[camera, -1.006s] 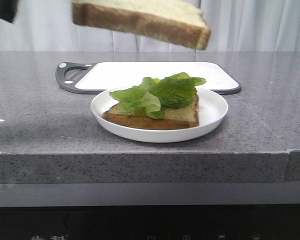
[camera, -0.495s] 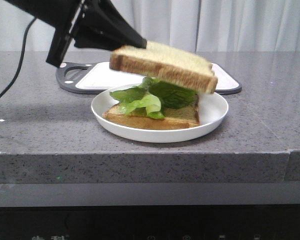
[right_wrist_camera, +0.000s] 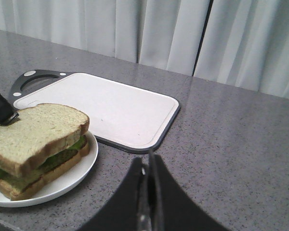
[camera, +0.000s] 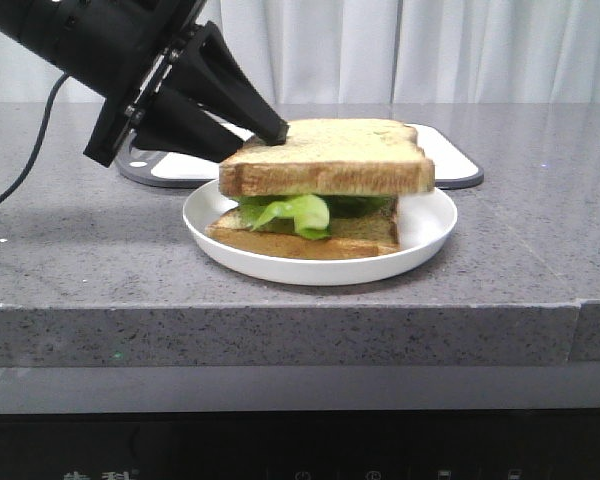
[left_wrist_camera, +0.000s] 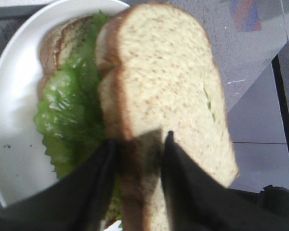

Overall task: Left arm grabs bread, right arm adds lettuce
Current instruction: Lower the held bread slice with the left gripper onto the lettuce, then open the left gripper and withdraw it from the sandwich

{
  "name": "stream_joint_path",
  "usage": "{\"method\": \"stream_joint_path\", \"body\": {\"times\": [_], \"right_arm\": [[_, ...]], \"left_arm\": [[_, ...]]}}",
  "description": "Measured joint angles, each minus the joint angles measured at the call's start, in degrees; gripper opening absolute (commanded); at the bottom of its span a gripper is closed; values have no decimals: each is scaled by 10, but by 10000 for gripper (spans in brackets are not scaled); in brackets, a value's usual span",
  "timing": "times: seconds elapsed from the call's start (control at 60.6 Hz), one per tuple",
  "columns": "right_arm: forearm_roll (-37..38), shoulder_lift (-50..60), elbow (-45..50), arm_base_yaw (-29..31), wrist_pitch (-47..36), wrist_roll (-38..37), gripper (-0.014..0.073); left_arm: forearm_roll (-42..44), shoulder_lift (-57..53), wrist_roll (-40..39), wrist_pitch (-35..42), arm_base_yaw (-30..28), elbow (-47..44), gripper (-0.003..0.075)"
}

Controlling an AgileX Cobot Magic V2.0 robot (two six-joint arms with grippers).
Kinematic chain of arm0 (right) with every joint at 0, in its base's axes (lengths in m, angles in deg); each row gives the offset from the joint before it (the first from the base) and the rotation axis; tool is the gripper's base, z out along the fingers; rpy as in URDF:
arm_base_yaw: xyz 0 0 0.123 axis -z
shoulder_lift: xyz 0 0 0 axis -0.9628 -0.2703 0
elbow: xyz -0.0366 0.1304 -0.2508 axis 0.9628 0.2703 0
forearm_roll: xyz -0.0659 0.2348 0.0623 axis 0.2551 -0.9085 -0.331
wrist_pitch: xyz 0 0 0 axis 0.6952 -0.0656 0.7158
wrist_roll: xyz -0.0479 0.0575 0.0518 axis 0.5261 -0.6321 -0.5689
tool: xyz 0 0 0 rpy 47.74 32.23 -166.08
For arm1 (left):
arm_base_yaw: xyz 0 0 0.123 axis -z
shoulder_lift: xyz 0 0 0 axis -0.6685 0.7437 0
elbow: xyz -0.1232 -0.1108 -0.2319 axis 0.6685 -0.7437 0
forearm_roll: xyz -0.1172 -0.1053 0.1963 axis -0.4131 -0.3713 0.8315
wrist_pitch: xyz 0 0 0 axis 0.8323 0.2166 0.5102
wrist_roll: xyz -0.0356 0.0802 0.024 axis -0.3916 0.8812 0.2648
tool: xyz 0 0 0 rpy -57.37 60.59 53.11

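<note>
Between your left gripper (left_wrist_camera: pixel 137 144)'s pointed black fingers sits the back edge of the bread (camera: pixel 325 157), its browned crust loose as they open, one finger on its speckled top face and one beneath. That slice lies nearly level on top of the lettuce (camera: pixel 292 212), which shows as a green ruffle squeezed between it and the thinner lower slice (camera: pixel 310 238) on the white plate (camera: pixel 430 225). Your left arm (camera: pixel 100 50) slants down from the upper left of the front view, wrist high, fingers angled down toward the plate, its thin cable (camera: pixel 25 160) trailing off to the left. Your right gripper (right_wrist_camera: pixel 147 192) has its jaws pressed together with nothing between them, hanging over bare grey countertop (right_wrist_camera: pixel 241 139), well apart from the plate and beside the near corner of the white cutting board (right_wrist_camera: pixel 115 108).
</note>
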Motion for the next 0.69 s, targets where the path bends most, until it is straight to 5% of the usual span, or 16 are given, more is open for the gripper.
{"method": "stream_joint_path", "body": {"times": [0.132,0.396,0.511,0.693], "right_arm": [[0,0,0,0,0,0,-58],[0,0,0,0,0,0,-58],[0,0,0,0,0,0,-58],[0,0,0,0,0,0,-58]], "left_arm": [[2,0,0,-3,-3,0,495],[6,-45,5,-25,-66,0,488],[9,-86,11,-30,-101,0,370],[34,-142,14,-35,-131,-2,74]]}}
